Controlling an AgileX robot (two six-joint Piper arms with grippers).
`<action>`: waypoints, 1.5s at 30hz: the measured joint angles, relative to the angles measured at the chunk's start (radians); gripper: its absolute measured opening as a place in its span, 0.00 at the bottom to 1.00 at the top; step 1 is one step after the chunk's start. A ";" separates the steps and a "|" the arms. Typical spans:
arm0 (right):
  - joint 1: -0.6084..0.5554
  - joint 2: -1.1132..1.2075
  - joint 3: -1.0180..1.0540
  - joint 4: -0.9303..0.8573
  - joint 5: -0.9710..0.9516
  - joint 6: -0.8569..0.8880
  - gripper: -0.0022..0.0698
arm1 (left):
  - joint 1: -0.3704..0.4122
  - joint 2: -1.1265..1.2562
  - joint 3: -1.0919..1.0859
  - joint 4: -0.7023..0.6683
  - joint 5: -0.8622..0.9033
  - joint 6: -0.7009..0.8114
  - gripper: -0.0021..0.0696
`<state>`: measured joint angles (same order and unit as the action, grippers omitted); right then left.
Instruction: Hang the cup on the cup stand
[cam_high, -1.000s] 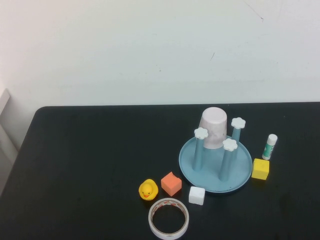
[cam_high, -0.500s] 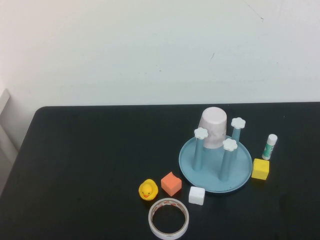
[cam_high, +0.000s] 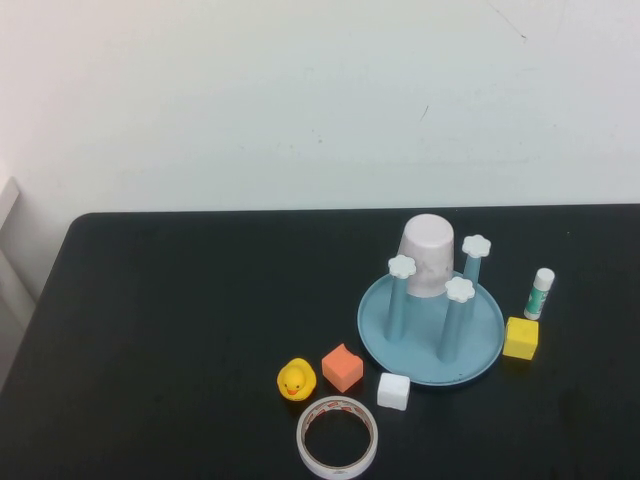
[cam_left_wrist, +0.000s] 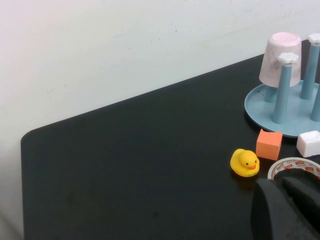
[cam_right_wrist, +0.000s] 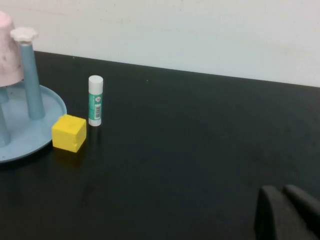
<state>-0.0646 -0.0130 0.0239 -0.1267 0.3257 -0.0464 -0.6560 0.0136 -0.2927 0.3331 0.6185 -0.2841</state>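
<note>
The left gripper (cam_left_wrist: 290, 210) shows only as dark fingertips at the edge of its wrist view, drawn close together with nothing between them; it hangs above the desk (cam_high: 180, 330) near the tape ring (cam_high: 338, 437). The right gripper (cam_right_wrist: 287, 212) looks the same in its own view, fingertips together and empty, over bare desk well apart from the yellow cube (cam_high: 521, 338). Neither gripper appears in the high view.

In the high view, the cup stand (cam_high: 480, 355) sits right of centre. The cup (cam_high: 428, 256) is upside down over the post at 12 o'clock on the base. At 8 o'clock from the stand lie an orange cube (cam_high: 343, 367) and a yellow duck (cam_high: 296, 380); a white cube (cam_high: 394, 390) touches the rim at 7 o'clock. A glue stick (cam_high: 540, 293) stands at 3 o'clock.
</note>
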 joint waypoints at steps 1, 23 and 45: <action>0.000 0.000 0.000 0.000 0.000 0.000 0.03 | 0.000 0.000 0.000 0.000 0.000 0.000 0.03; -0.002 0.000 0.000 0.000 0.000 0.004 0.03 | 0.242 -0.009 0.126 -0.077 -0.195 0.082 0.03; -0.002 0.000 0.000 0.000 0.000 0.004 0.03 | 0.636 -0.028 0.301 -0.371 -0.333 0.302 0.03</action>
<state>-0.0670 -0.0130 0.0239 -0.1267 0.3257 -0.0427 -0.0197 -0.0144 0.0084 -0.0375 0.2859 0.0182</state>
